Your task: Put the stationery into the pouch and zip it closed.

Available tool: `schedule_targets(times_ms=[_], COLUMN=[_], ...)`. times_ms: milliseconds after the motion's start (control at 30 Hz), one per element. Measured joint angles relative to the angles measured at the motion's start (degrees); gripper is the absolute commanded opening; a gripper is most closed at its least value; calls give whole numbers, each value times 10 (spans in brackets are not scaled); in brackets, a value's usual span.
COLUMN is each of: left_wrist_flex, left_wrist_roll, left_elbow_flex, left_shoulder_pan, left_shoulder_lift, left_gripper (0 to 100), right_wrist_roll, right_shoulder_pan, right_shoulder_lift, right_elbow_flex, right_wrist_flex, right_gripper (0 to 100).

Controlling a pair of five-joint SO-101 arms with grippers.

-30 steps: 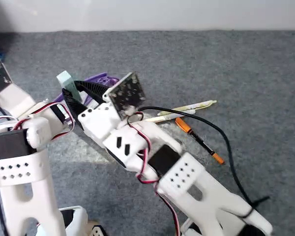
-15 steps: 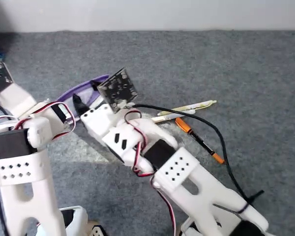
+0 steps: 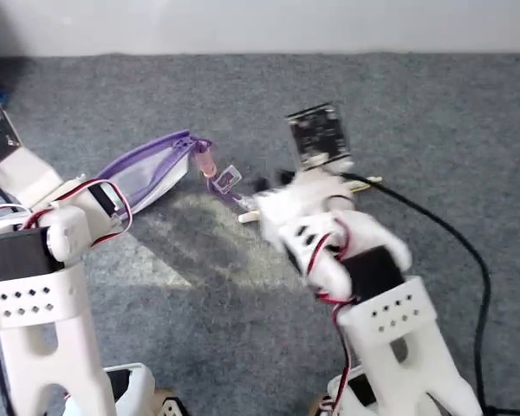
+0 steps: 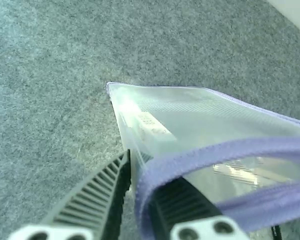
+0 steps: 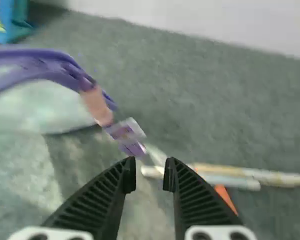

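A clear pouch with purple trim [image 3: 147,169] lies at the left, its mouth and zipper pull with a tag [image 3: 223,179] pointing right. My left gripper [image 4: 140,192] is shut on the pouch's [image 4: 200,125] purple edge near a corner; a pale labelled item [image 4: 152,125] shows inside. My right gripper [image 5: 147,167] hovers just right of the zipper pull [image 5: 122,132], its fingers a narrow gap apart with nothing between them. Beyond it lie a cream pen [image 5: 240,174], a white pen [image 5: 200,180] and an orange pen [image 5: 222,195]. The right arm [image 3: 329,234] covers most of the pens in the high view.
Grey carpet covers the table. A blue box [image 5: 7,20] stands far left by the white wall [image 3: 260,26]. The right arm's black cable [image 3: 468,260] trails down the right side. Open carpet lies to the far right.
The right gripper held a pale green item over the pouch, dipped into the mouth, then swung out to the right without it. The left arm kept still.
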Motion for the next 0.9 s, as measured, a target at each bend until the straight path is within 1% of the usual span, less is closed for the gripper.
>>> schedule_targets(times_ms=[67, 167, 333, 400, 500, 567, 767, 900], left_wrist_flex=[0, 0, 0, 0, 0, 0, 0, 0], left_wrist_roll=[0, 0, 0, 0, 0, 0, 0, 0], left_elbow_flex=[0, 0, 4, 4, 4, 4, 4, 4], left_shoulder_pan=[0, 0, 0, 0, 0, 0, 0, 0], left_shoulder_lift=[0, 0, -1, -1, -1, -1, -1, -1], left_gripper=[13, 13, 13, 13, 13, 13, 13, 13], right_wrist_roll=[15, 63, 118, 127, 142, 151, 171, 171], right_shoulder_pan=[42, 84, 123, 128, 126, 125, 127, 126], right_shoulder_lift=[19, 77, 200, 249, 317, 367, 512, 603], right_elbow_flex=[0, 0, 0, -10, -58, -98, -222, -291], right_wrist_flex=[52, 105, 138, 138, 138, 138, 142, 142], right_gripper=[95, 95, 96, 115, 211, 251, 202, 191])
